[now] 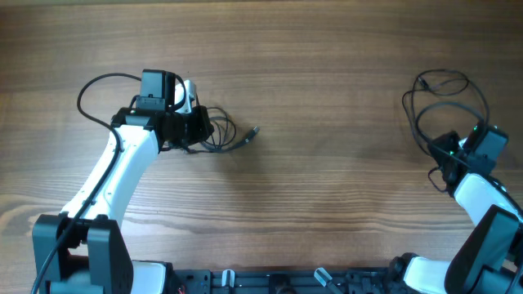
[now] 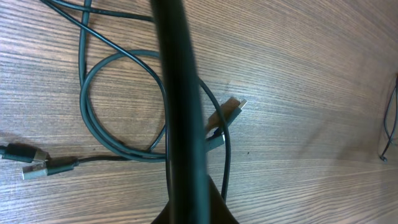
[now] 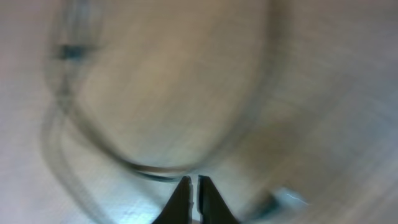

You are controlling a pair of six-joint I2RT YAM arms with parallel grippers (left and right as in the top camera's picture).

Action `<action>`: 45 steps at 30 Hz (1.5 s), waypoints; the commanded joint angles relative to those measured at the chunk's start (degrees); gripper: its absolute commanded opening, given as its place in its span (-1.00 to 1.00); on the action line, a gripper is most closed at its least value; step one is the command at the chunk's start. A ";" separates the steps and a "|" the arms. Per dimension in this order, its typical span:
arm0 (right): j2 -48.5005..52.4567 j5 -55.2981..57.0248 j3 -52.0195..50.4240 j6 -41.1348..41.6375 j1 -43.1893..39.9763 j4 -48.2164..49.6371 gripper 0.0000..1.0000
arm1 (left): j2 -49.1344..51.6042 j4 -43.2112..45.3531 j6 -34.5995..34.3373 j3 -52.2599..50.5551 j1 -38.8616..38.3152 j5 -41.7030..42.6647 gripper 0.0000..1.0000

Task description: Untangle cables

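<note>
Apparently the task is in its pulling-apart stage, with the cables (image 1: 222, 137) lying in two lots on the table (image 1: 327, 65). One small knot sits in the left half, nearer the far edge, under the left gripper (image 1: 198, 129). A looser set of loops (image 1: 445, 90) lies by the right edge, toward the far right corner, just beyond the right gripper (image 1: 446, 160).

In the left wrist view the jaws look closed on a strand (image 2: 177, 93) that runs thick and dark before the lens, across a ring of cord (image 2: 83, 109). The right jaws stand all but together, and the blur hides whether they pinch anything.

The knot's long axis runs left to right, and its free plug (image 1: 255, 131) points at the right edge. Next, I judge, the left arm must draw its strand out of the ring slowly, without dragging the whole knot along.
</note>
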 commanded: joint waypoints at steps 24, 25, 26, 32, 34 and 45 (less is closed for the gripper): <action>6.25 -3.89 1.68 -10.27 9.57 -2.43 -0.91 | -1.05 -0.09 -1.66 0.04 -0.33 1.18 -0.92; 6.80 -2.95 1.68 -10.25 9.57 -2.01 -0.91 | -1.05 -0.09 -1.64 0.04 -0.33 1.18 -0.92; 7.13 -0.87 1.68 -10.10 9.57 -1.60 -0.92 | -1.05 -0.09 -1.66 0.04 -0.33 1.18 -0.92; 7.15 20.65 1.68 -0.13 7.54 -0.83 -0.91 | -1.05 -0.26 -1.64 0.04 -0.33 1.18 -0.92; 7.15 21.24 1.68 0.35 5.40 0.04 -0.91 | -1.05 -0.26 -1.64 0.04 -0.33 1.18 -0.92; 5.84 -31.23 1.75 -8.98 2.45 1.73 -0.91 | -1.05 9.16 -1.64 0.04 -3.34 7.56 -0.92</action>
